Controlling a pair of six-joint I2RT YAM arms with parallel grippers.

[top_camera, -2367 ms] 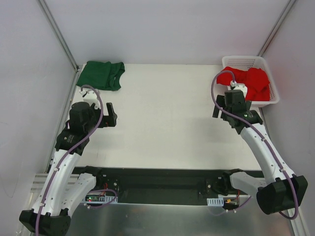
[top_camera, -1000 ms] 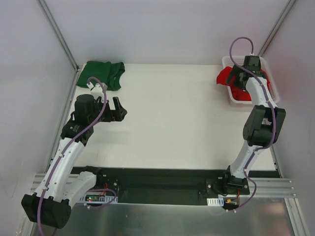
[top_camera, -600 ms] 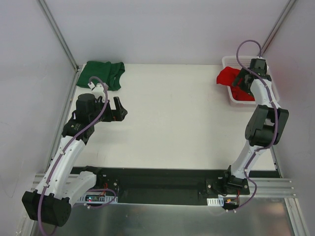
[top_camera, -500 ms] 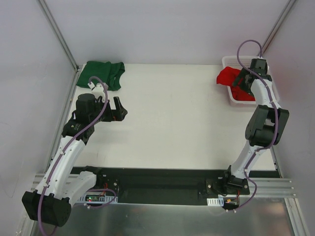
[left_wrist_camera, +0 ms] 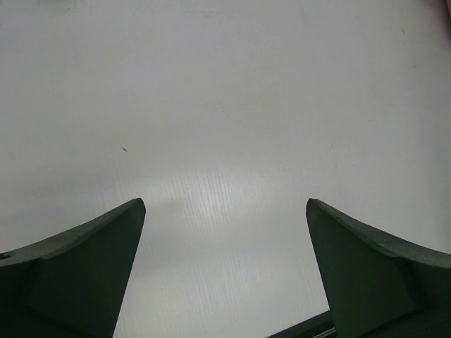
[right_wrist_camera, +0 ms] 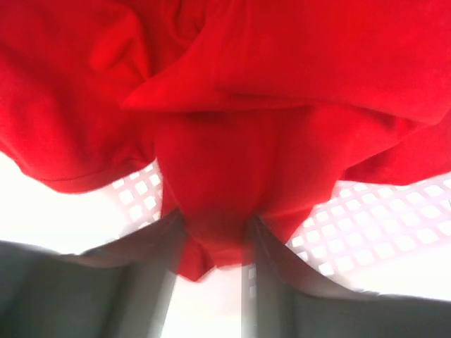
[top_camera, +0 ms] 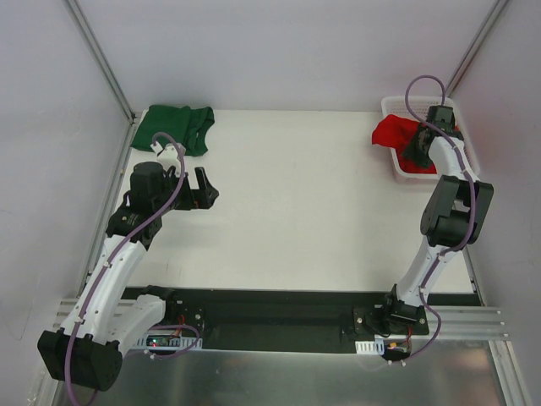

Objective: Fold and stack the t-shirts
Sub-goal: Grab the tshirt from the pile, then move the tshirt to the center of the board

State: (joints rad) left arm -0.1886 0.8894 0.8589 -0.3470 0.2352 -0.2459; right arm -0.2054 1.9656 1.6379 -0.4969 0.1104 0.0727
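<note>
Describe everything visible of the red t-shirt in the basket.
The red t-shirt is bright, plain, soft-looking cloth, crumpled into loose folds and not yet folded flat. It lies in the white lattice basket at the far right corner of the table, with part spilling over the basket's left rim. The right pincer is closing on a hanging fold of it between its fingers.

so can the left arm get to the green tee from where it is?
Probably yes: the green tee lies in the far-left corner just beyond the left gripper, jaws open, with only bare table between.
</note>
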